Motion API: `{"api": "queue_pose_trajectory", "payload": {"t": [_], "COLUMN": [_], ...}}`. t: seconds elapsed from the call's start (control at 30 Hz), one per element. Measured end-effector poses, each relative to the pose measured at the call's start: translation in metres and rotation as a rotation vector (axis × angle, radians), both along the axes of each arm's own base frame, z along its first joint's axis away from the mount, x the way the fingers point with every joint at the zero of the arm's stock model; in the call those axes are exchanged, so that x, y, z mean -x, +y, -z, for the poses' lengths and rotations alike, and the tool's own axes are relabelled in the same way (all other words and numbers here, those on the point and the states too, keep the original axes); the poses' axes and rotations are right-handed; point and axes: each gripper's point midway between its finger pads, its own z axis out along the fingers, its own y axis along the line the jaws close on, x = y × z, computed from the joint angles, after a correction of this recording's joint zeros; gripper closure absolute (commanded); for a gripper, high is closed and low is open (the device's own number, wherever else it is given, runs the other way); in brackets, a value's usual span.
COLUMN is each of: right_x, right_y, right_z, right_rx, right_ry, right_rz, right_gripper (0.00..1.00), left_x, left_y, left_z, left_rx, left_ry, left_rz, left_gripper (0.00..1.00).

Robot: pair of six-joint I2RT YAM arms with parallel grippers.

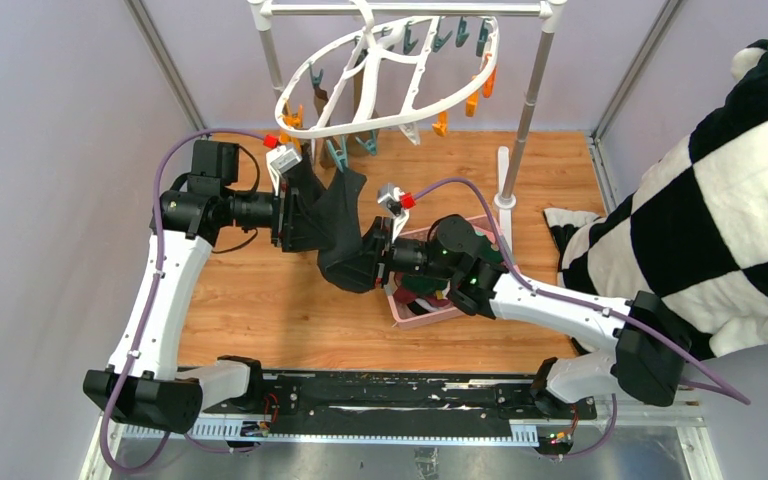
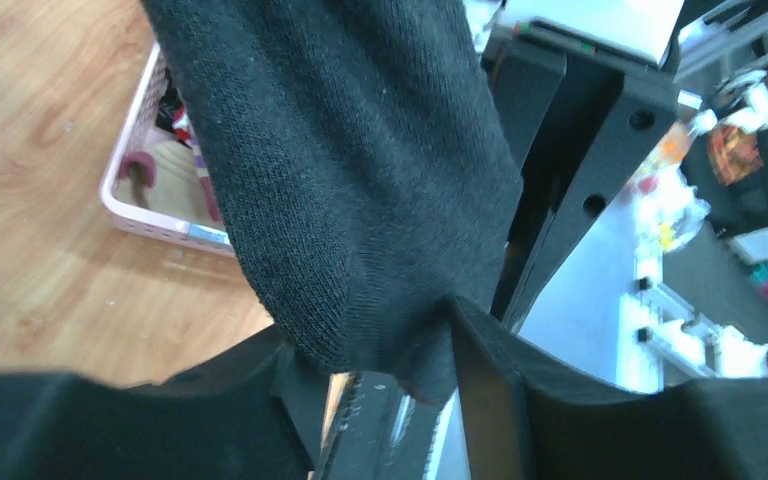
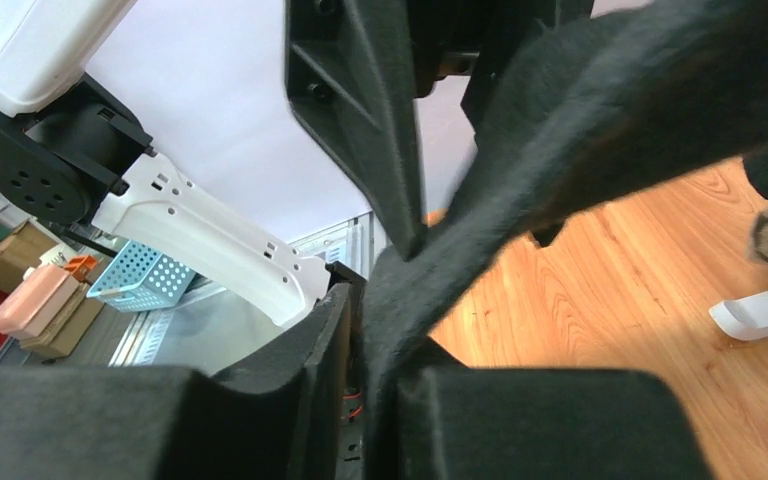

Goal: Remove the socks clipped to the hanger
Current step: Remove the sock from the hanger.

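Black sock (image 1: 338, 222), white hanger (image 1: 380, 122) — orange and teal clips (image 1: 475, 100), pink basket (image 1: 430, 318), black-and-white checked cloth (image 1: 750, 190)

From above, the black sock (image 1: 340, 240) hides the tips of my left gripper (image 2: 385, 365) and right gripper (image 3: 375, 330). The right arm (image 1: 550, 300) covers most of the pink basket (image 1: 425, 320). The checked cloth (image 1: 730, 190) runs off the right edge. On the left wrist camera I cannot tell whether that gripper truly pinches the sock

I count one black sock (image 1: 338, 225), one white hanger (image 1: 412, 116), one grey rack (image 1: 533, 95) at the far side, one pink basket (image 1: 422, 320) and one checked cloth (image 1: 720, 200) at right.
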Motion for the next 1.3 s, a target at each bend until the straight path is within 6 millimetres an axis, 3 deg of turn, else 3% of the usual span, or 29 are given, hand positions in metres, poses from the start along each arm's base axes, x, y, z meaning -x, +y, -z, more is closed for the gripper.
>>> {"api": "queue_pose_trajectory", "payload": {"t": [0.1,0.23,0.33,0.5,0.67,1.0,1.3], "right_x": [0.001,-0.008,-0.024,-0.058,-0.086,-0.130,-0.159], "right_y": [0.001,-0.004,-0.015,-0.043,-0.039,-0.006,0.005], "right_z": [0.003,0.011,0.011,-0.039,-0.080,-0.067,-0.090], "right_rx": [0.014,0.065,0.095,0.042,0.003,0.077,0.035], "right_ry": [0.011,0.029,0.026,-0.051,-0.116,-0.156,-0.203], "right_rz": [-0.008,0.058,0.179,0.445,0.583,0.694,0.791], "right_gripper": [0.60,0.45,0.37,0.31,0.29,0.29,0.38], "left_x": [-0.002,-0.010,-0.015,-0.014,-0.012,-0.005,-0.003], "left_y": [0.001,0.005,0.011,0.015,0.013,0.010,0.010], "left_z": [0.001,0.009,0.013,0.012,0.011,0.006,0.006], "left_rx": [-0.013,-0.066,-0.111,-0.140,-0.147,-0.143,-0.147], "left_ry": [-0.009,-0.033,-0.058,-0.091,-0.104,-0.122,-0.118], "left_rz": [-0.009,-0.053,-0.093,-0.124,-0.120,-0.112,-0.116], "left_gripper": [0.86,0.98,0.99,1.00,1.00,1.00,1.00]}}
